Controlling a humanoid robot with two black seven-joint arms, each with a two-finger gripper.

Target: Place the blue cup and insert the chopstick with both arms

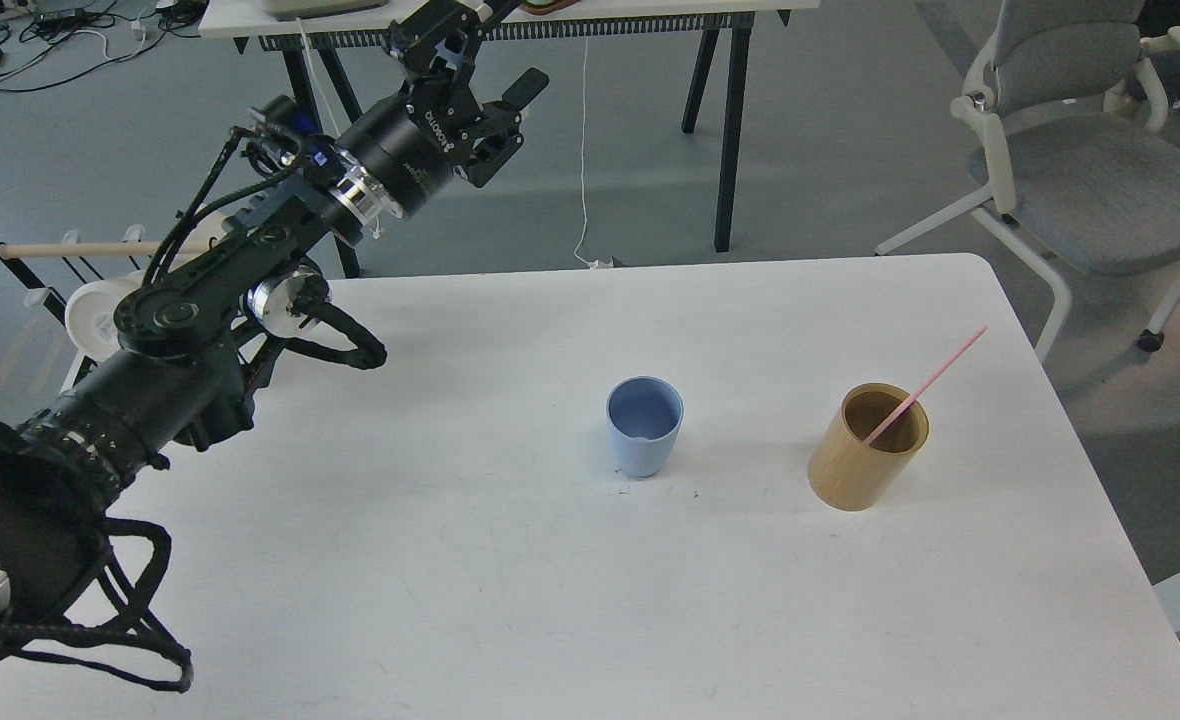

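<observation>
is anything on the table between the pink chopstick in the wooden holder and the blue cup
Nothing visible. The stretch of white table between the wooden holder, where the pink chopstick leans, and the upright blue cup is bare. The left gripper hangs raised, far off.

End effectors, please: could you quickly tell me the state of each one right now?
Left end effector: open, holding nothing, raised well away from the blue cup.
Right end effector: not in view.
</observation>
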